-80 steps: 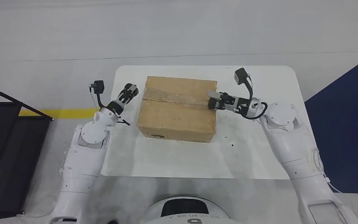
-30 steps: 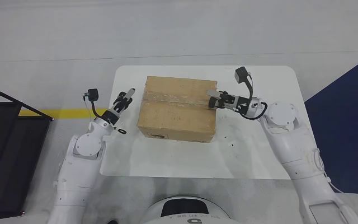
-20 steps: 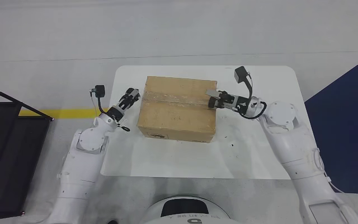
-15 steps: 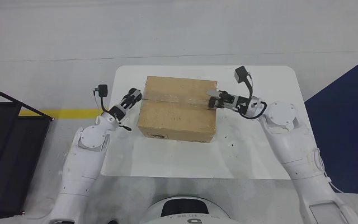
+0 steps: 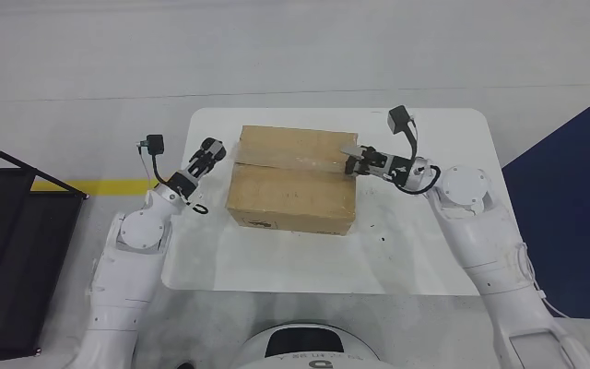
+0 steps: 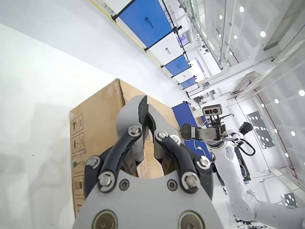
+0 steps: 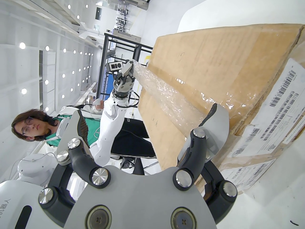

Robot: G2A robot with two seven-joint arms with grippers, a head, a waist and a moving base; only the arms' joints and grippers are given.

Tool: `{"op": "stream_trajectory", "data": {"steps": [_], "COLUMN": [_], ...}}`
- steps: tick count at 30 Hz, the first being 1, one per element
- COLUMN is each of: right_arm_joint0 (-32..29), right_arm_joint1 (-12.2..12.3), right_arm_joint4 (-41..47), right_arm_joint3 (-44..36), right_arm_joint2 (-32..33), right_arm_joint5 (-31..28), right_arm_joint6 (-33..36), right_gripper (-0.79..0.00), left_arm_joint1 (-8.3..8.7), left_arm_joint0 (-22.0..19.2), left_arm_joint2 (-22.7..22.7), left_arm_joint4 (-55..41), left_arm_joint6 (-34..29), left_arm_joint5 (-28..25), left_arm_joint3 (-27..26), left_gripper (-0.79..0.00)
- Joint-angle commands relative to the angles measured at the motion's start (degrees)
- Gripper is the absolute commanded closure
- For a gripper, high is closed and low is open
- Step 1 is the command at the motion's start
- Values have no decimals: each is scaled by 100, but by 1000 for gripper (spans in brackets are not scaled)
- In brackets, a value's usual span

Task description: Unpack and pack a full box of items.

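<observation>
A brown cardboard box (image 5: 290, 180) stands shut in the middle of the white table (image 5: 433, 249). A strip of clear tape (image 7: 164, 91) runs along its top seam. My left gripper (image 5: 214, 150) hovers just off the box's left end at top height. In the left wrist view its fingers (image 6: 145, 110) are pressed together in front of the box (image 6: 100, 110). The right wrist view shows the left gripper (image 7: 127, 69) pinching the lifted end of the tape. My right gripper (image 5: 353, 159) is open at the box's right end, one finger (image 7: 215, 117) resting on the taped seam.
A black rack (image 5: 18, 240) stands on the floor left of the table. Bare tabletop lies in front of the box and to its right. Shipping labels (image 7: 274, 125) cover the box's right end face.
My left arm has stayed by the box's left end, slightly off that edge. The right gripper has stayed on the seam.
</observation>
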Motion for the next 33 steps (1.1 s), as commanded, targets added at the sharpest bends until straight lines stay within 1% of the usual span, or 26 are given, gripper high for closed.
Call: {"op": "stream_trajectory", "data": {"steps": [1, 5, 10, 14, 22, 33], "right_arm_joint0": [-5, -32, -70, -105, -131, -2], "right_arm_joint1": [4, 13, 33, 39, 39, 26], "right_arm_joint4": [20, 137, 227, 310, 341, 259], "right_arm_joint3": [8, 5, 7, -7, -6, 240], "right_arm_joint2": [21, 78, 167, 168, 79, -83], "right_arm_joint5": [-17, -81, -126, -154, -117, 94], "right_arm_joint6": [-5, 32, 102, 176, 268, 278], "right_gripper": [-785, -785, -785, -785, -785, -785], "left_arm_joint1": [10, 24, 41, 46, 52, 59], "left_arm_joint0": [80, 163, 217, 256, 289, 284], "left_arm_joint2": [-31, -77, -95, -53, 67, 121], "left_arm_joint4": [99, 189, 308, 386, 739, 812], "left_arm_joint6": [70, 173, 234, 252, 429, 559], "left_arm_joint5": [48, 162, 183, 237, 368, 460], "left_arm_joint3": [-92, -148, -238, -269, -123, 42], "left_gripper": [0, 0, 0, 0, 0, 0]}}
